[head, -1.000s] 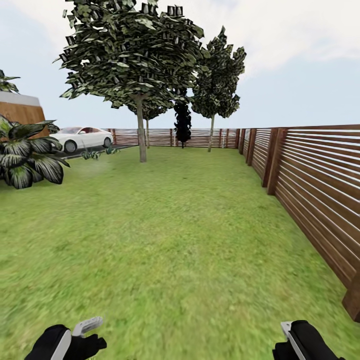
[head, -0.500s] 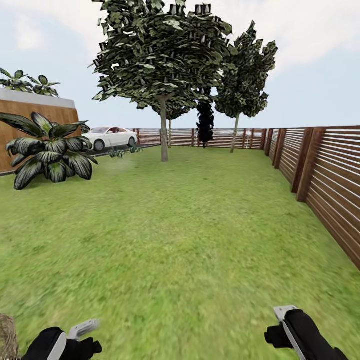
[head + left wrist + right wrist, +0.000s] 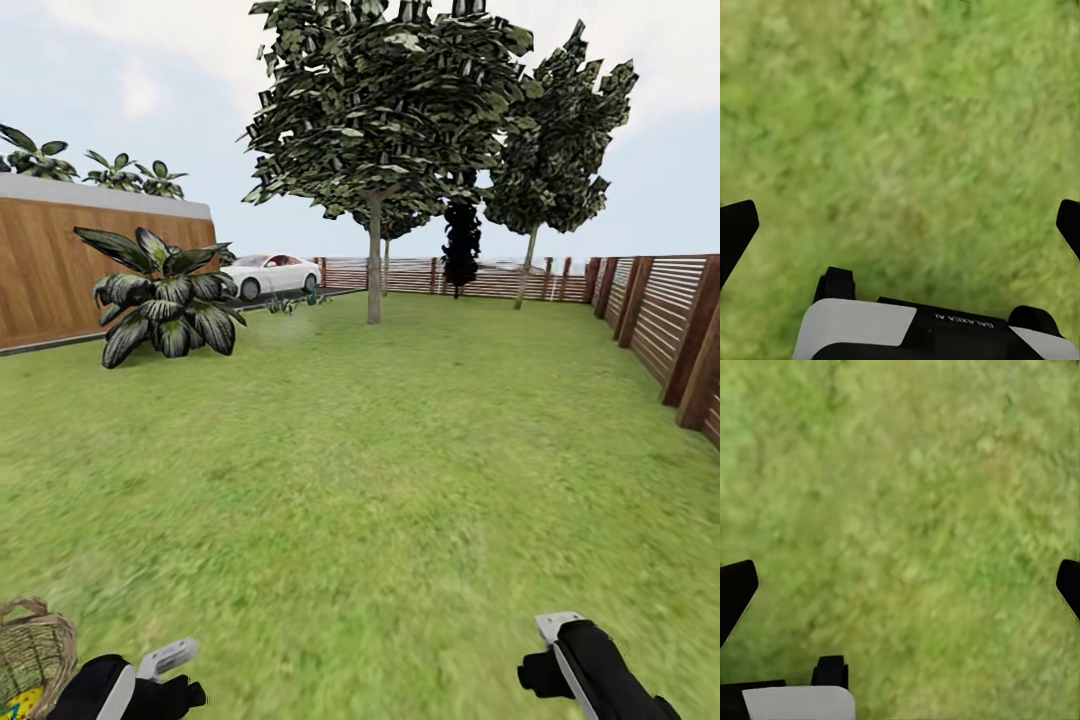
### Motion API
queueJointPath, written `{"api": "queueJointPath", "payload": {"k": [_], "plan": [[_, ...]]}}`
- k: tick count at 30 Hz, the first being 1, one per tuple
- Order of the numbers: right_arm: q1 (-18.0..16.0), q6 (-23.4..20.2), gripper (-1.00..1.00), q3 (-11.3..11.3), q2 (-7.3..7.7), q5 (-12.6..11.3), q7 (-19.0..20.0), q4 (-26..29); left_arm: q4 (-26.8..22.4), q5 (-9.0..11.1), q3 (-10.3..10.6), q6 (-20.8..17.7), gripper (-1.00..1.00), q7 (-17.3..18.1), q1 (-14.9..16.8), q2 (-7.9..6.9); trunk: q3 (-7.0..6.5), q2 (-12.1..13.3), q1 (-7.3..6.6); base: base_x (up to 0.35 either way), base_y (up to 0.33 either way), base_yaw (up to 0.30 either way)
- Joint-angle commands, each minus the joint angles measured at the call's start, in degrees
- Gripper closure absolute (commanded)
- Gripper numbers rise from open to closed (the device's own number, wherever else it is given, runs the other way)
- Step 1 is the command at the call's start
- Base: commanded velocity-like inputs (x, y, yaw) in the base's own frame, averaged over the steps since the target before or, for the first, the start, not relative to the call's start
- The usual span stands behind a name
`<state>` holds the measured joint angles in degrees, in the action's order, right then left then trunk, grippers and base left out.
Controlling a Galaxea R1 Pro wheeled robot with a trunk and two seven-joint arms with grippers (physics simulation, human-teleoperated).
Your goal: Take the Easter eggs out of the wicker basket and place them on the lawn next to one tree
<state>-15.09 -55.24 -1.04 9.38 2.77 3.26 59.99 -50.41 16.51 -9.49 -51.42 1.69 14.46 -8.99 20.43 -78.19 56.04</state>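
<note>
The wicker basket (image 3: 35, 655) peeks in at the lower left corner of the head view, just left of my left arm, and a patch of yellow Easter egg (image 3: 22, 702) shows inside it. In the left wrist view my left gripper (image 3: 900, 229) is open over bare lawn (image 3: 380, 480). My right gripper (image 3: 900, 585) is open too, with only grass between its fingers (image 3: 735, 592). A tree (image 3: 374, 270) with a slim bare trunk stands far ahead on the grass. A second such tree (image 3: 527, 268) stands further right by the back fence.
A spiky striped plant (image 3: 165, 300) sits against a wooden wall (image 3: 50, 270) at the left. A slatted fence (image 3: 680, 330) runs along the right and the back. A dark columnar tree (image 3: 461, 245) and a white car (image 3: 275, 272) lie beyond.
The head view has swung left, so trees, fence and plant sit further right in the picture. The basket has come into sight at the lower left. Both grippers remain open.
</note>
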Motion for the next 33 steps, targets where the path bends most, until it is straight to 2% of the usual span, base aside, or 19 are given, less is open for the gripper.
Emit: {"api": "queueJointPath", "payload": {"k": [1, 8, 13, 17, 29, 33], "plan": [[-0.03, -0.25, -1.0, -0.11, 0.05, 0.32, 0.34, 0.06, -0.03, -0.08, -0.1, -0.23, -1.0, 0.17, 0.05, 0.05, 0.07, -0.04, 0.03, 0.257, 0.0, 0.291], [-0.03, -0.17, -1.0, -0.36, -0.1, 0.35, 0.3, -1.53, 0.01, -0.15, -0.09, -0.17, -1.0, 0.16, 0.05, 0.18, 0.07, -0.04, 0.03, 0.122, 0.0, 0.277], [-0.03, -0.01, -1.0, -0.68, -0.19, 0.31, 0.37, -2.87, 0.05, -0.16, 0.17, -0.13, -1.0, 0.16, 0.05, 0.25, 0.07, -0.04, 0.03, 0.006, 0.0, 0.059], [-0.03, 0.31, -1.0, -0.95, -1.15, 0.4, 0.1, -4.16, 0.04, -0.16, 0.32, -0.09, -1.0, 0.16, 0.05, 0.28, 0.15, -0.04, 0.03, 0.001, 0.0, 0.101], [-0.03, 0.39, -1.0, -1.14, -1.6, 0.48, -0.01, -4.57, 0.05, -0.16, 0.33, -0.08, -1.0, 0.16, 0.05, 0.29, 0.18, -0.04, 0.03, 0.0, 0.0, 0.276], [-0.03, 0.47, -1.0, -1.1, -1.7, 0.48, -0.01, -6.25, 0.05, -0.16, 0.35, -0.08, -1.0, 0.16, 0.05, 0.29, 0.18, -0.04, 0.03, 0.0, 0.0, 0.289]]}}
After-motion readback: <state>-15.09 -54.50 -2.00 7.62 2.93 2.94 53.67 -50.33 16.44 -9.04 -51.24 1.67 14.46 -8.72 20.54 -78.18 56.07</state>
